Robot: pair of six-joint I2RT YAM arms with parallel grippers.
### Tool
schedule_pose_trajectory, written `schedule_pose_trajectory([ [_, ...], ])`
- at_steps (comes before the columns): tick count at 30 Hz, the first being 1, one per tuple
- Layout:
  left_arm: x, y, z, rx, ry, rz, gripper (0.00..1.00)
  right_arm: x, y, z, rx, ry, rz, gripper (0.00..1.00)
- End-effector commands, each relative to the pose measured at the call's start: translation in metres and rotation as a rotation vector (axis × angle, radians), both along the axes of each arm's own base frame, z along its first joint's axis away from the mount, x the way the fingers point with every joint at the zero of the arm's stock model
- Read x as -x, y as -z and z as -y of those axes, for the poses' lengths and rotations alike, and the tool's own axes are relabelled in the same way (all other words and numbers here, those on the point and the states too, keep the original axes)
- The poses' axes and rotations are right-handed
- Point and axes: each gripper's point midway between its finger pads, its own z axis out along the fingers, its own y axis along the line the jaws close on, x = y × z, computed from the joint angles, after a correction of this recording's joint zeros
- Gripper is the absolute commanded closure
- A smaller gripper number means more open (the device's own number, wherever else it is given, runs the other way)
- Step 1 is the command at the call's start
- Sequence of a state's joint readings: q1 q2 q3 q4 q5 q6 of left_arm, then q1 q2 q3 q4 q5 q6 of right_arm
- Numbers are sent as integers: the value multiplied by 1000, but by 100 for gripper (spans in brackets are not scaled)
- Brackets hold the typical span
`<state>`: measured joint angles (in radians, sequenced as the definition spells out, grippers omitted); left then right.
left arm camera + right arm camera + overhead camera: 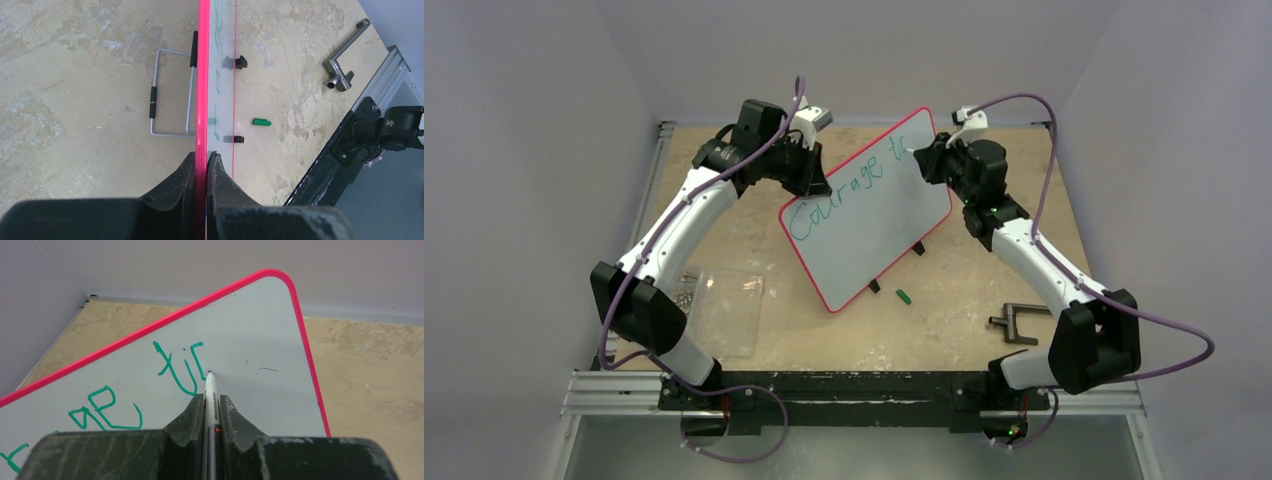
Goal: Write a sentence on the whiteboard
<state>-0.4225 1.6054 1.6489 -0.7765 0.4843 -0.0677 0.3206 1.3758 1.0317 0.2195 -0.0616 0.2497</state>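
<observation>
The right gripper (209, 401) clenches a slim white marker (210, 386), its tip touching the glossy whiteboard (250, 325) just ahead of the jaws. Left of the tip, the thin teal strokes of the sentence (166, 361) read "Courage t", with the "o" half-formed. "Start" looks unwritten. Beyond is a rounded corner with a pink-red rim. The left gripper (201, 158) pinches that rim edge-on.

Soft even light, faint shadows, wrist views brighter.

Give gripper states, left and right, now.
Left gripper: closed on the whiteboard rim.
Right gripper: closed on the marker, tip at the whiteboard.
</observation>
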Motion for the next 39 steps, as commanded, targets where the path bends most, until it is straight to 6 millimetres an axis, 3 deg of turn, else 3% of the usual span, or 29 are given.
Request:
schedule_pose_trajectory([
  [1,-12,9,-24,-154,-43,86,100,-10,-30,-1,-10,15,62,100],
  [11,-12,8,-25,-153,-43,87,100,-16,-46,-6,-26,-1,90,100],
  [21,-12,8,-25,-153,-43,87,100,-11,-47,-16,-61,-54,90,100],
  [30,-13,8,-26,-160,-53,89,100,4,-48,-16,-84,-71,86,100],
  [39,-12,3,-25,-144,-60,95,100,40,-60,0,-99,-49,105,100],
])
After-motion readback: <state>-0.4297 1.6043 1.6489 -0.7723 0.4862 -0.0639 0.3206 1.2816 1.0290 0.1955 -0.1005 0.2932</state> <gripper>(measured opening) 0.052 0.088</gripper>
